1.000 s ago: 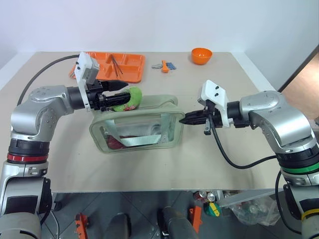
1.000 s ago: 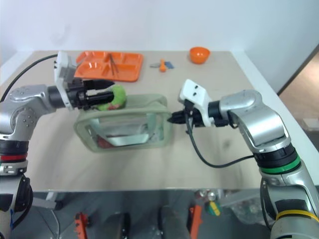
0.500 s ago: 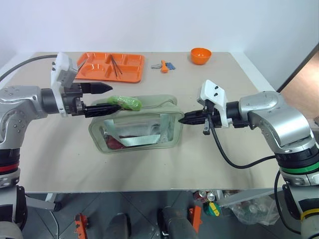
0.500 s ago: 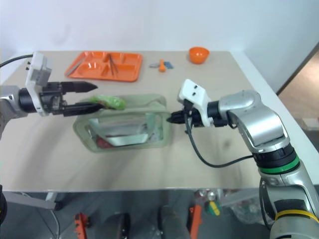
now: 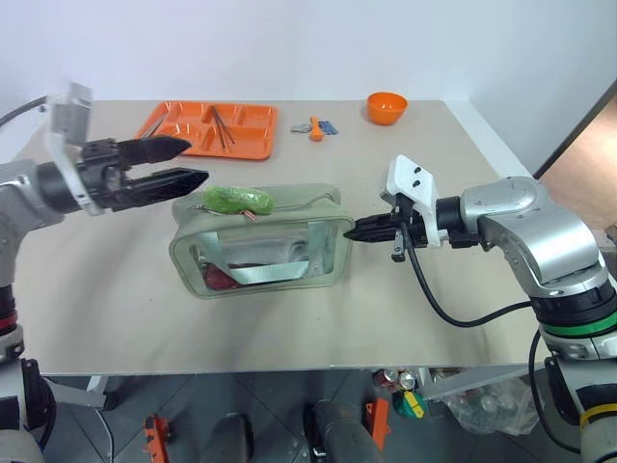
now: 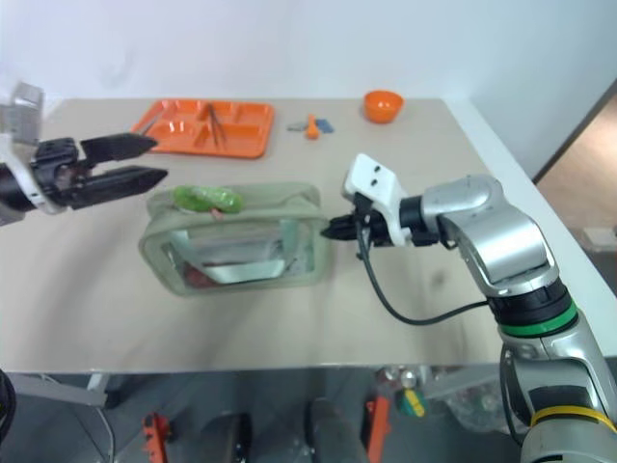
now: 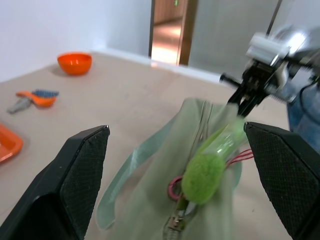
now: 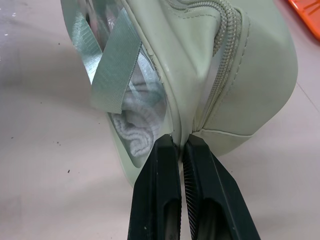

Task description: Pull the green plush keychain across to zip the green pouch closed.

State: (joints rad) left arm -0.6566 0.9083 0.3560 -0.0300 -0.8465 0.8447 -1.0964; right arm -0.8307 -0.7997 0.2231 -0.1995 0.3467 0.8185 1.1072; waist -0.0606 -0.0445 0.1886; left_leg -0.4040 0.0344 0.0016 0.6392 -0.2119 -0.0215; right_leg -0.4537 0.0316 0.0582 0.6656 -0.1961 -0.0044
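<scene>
One green pouch [image 5: 260, 241], one green plush keychain [image 5: 236, 200] on top. Left gripper [image 5: 183, 164] wide; right gripper [image 5: 352, 231] pinches the pouch's end.

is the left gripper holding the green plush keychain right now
No, the left gripper is open and clear of the green plush keychain, which lies loose on top of the green pouch.

Surface [image 5: 289, 328]: beige, matte top, rectangular, pale edge band along the near side. Wall [image 5: 289, 48]: plain white, behind the far edge of the surface. Floor [image 5: 241, 405]: grey tiles below the near edge. Doorway [image 7: 167, 32]: brown wooden frame, warm orange light beyond it. Wood-toned panel [image 5: 588, 164]: at the right margin. Light: even, soft shadows.
</scene>
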